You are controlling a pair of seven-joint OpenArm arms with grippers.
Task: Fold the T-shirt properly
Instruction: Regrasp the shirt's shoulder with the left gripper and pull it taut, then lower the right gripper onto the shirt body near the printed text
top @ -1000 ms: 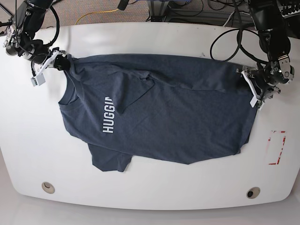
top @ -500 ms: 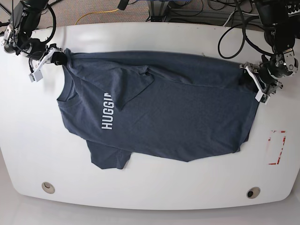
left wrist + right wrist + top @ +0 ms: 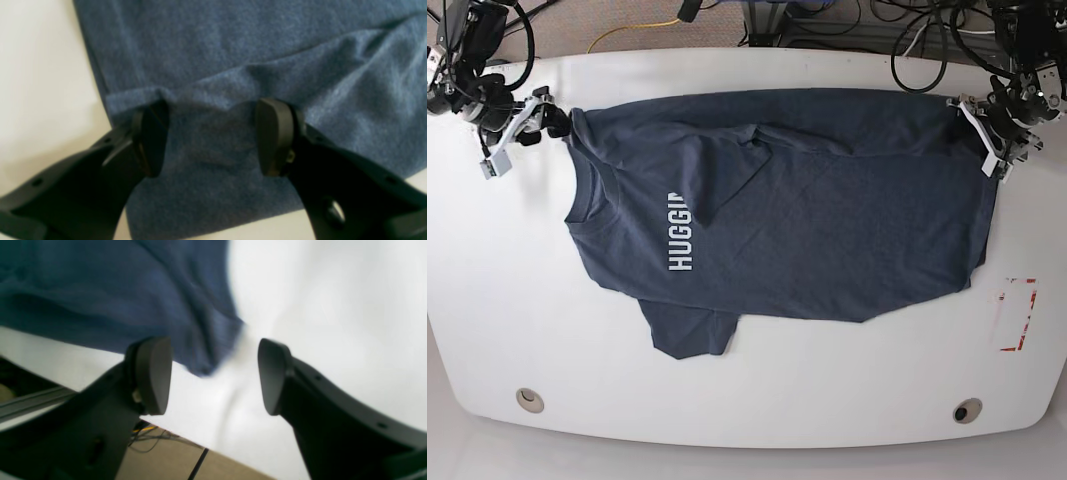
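- You have a white table (image 3: 757,410) with rounded corners filling the base view; it carries everything else, and two small round fittings sit near its front edge.
- The T-shirt (image 3: 827,220) lies spread flat across the middle and far part of the table, collar toward the left of the scene, hem toward the right. It is dark slate blue, with white lettering (image 3: 681,235) reading "HUGGI" running sideways near the collar.
- One sleeve (image 3: 717,180) is folded in over the chest, covering the end of the lettering; the other sleeve (image 3: 689,335) sticks out toward the near edge.
- Your left gripper (image 3: 993,135) is at the far right corner of the shirt. In its wrist view the left gripper's (image 3: 211,136) two dark pads stand well apart with a bunched ridge of cloth between them; the pads are held above the fabric, not pinching it.
- Your right gripper (image 3: 532,122) is at the far left corner, just beside the shoulder. In its wrist view the right gripper's (image 3: 213,375) jaws are spread wide with nothing held; the shirt's edge hangs in the gap without touching either pad.
- A small red-outlined rectangle (image 3: 1017,315) is marked on the table at the right, apart from the shirt.
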